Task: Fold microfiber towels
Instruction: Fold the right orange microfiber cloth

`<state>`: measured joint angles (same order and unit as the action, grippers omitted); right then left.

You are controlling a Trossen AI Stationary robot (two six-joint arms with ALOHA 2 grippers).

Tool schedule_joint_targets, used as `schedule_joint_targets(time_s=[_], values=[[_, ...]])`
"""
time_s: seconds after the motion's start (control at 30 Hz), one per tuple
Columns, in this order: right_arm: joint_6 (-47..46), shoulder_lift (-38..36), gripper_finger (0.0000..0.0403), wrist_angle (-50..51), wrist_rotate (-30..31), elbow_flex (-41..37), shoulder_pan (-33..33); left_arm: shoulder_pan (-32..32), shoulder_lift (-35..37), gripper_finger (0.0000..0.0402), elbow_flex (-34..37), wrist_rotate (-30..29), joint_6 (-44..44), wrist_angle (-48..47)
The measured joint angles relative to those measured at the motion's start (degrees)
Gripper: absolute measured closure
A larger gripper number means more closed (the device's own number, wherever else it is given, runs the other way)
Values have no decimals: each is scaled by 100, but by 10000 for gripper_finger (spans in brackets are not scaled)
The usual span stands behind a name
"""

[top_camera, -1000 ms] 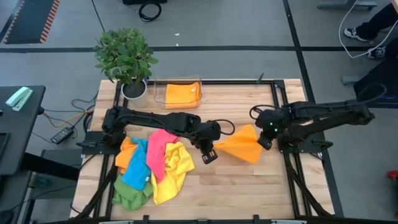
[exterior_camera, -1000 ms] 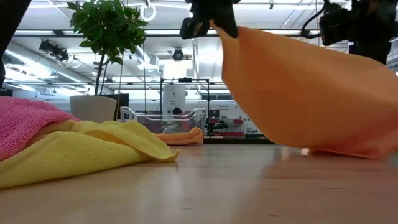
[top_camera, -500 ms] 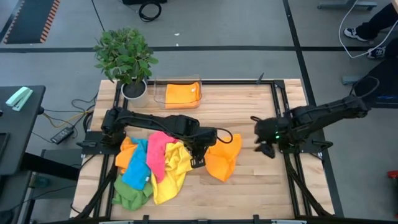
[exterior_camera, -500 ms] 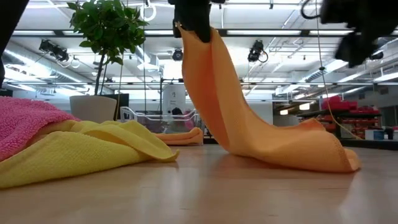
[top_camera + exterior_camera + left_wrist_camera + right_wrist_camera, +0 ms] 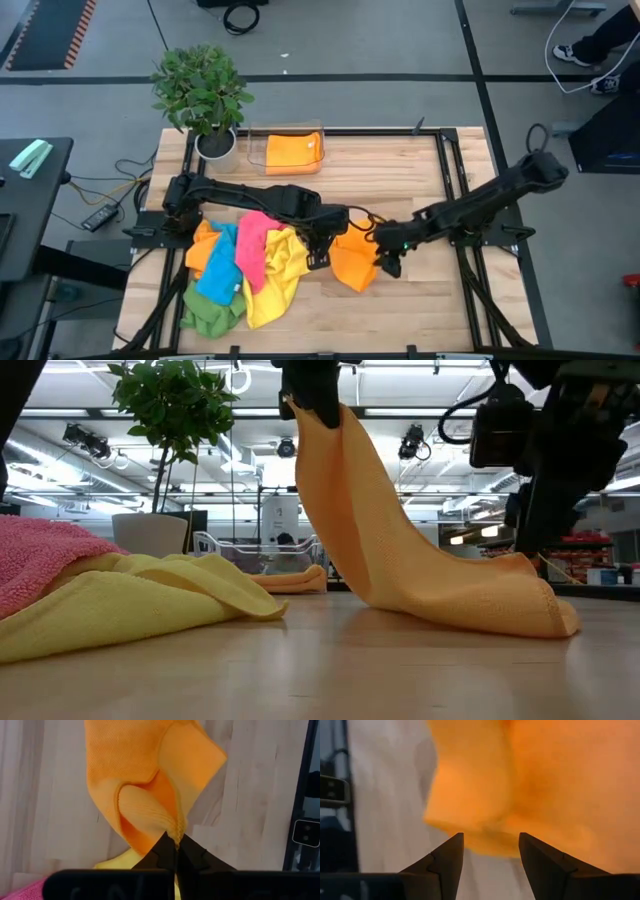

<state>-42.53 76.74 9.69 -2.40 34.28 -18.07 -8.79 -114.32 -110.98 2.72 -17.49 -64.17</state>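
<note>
The pale wooden plank table (image 5: 420, 290) carries everything here, with a black frame around its edges. On its left side lies a heap of soft microfiber towels (image 5: 240, 275) in yellow, pink, blue, green and orange, crumpled over one another. Near the middle, just beside that heap, an orange microfiber towel (image 5: 355, 262) hangs from the left hand (image 5: 176, 851), which is pinched tight on a bunched top edge; the cloth drapes down and its lower part rests in a fold on the wood. At the far edge stands a leafy green plant in a white pot (image 5: 205, 100), and next to it a clear plastic tray (image 5: 285, 150) holding another folded orange cloth. The right arm reaches in low from the right side, and the right hand (image 5: 487, 851) sits close against the lower edge of the hanging orange towel, fingers spread wide with nothing between them.
</note>
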Motion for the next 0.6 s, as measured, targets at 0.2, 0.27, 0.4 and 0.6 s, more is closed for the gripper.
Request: schedule_joint_targets(time_s=[0.2, 0.27, 0.4, 0.6], values=[[-741, 511, 205, -700, 193, 4, -103, 5, 0, 391, 0, -13, -8, 3], [-986, 660, 205, -670, 314, 4, -105, 7, 0, 395, 0, -13, -8, 1], [-1152, 880, 211, -809, 459, 4, -221, 19, 0, 385, 0, -11, 0, 1], [-1322, 881, 305, -783, 961, 4, -445, 32, 0, 393, 0, -11, 22, -3]])
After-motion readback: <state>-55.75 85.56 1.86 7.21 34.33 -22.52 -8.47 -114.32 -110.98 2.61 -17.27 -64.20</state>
